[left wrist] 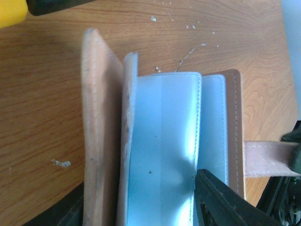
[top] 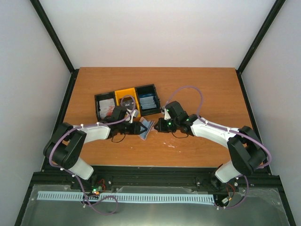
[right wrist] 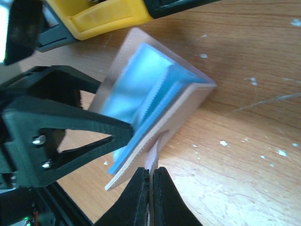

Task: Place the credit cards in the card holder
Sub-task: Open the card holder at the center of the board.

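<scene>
"Leather card holder (top: pixel 146 128) mid-table; credit cards (top: pixel 148 102) sit in the far tray (top: pixel 97 100)."
"Left wrist?"
"Left gripper (left wrist: pixel 146 197) straddles its blue pockets (left wrist: pixel 162 141); clamped or not, I can't tell."
"Right?"
"Right gripper (right wrist: pixel 151 181) pinches the strap (right wrist: pixel 155 150). Holder's being spread; next I'd fetch a card."

One wooden table (top: pixel 207 89) carries two robot arms, the left arm (top: pixel 91 133) and the right arm (top: pixel 214 131), one tan card holder (top: pixel 146 127), and one three-compartment tray (top: pixel 124 91) with one stack of white cards (top: pixel 107 105) and one stack of blue cards (top: pixel 148 102).
</scene>
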Available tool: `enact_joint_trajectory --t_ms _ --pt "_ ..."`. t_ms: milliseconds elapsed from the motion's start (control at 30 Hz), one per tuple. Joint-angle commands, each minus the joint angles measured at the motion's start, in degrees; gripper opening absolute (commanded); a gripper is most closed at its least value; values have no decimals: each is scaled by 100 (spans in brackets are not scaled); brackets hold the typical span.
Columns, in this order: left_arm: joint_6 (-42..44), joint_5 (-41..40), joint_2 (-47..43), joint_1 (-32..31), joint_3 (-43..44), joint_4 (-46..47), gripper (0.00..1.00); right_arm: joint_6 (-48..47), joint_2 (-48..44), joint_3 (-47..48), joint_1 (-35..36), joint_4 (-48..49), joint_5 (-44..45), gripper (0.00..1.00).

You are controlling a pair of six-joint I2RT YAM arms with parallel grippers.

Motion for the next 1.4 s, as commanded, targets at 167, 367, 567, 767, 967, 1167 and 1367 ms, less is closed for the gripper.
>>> enact_joint_trajectory --t_ms 167,367,567,767,967,1167,1367 --pt "1 -71 -516 -4 119 -107 54 -74 -3 66 -11 -663 1003 3" --pt "-2 42 -196 -7 96 5 42 -68 -23 28 -11 -507 864 3" --pt "21 188 72 -9 136 33 38 -71 -52 -18 -13 -439 831 3" --pt "60 -44 -85 -5 173 -148 25 -17 11 14 -11 -664 1220 8" --pt "-14 -501 -311 -11 156 -428 27 -22 -308 255 -11 -1294 2331 55" --pt "-126 -835 -181 -10 178 -559 31 -139 -172 341 23 -621 1143 46" --pt "-366 -1505 -204 -5 188 -961 30 212 609 352 220 283 279 36"
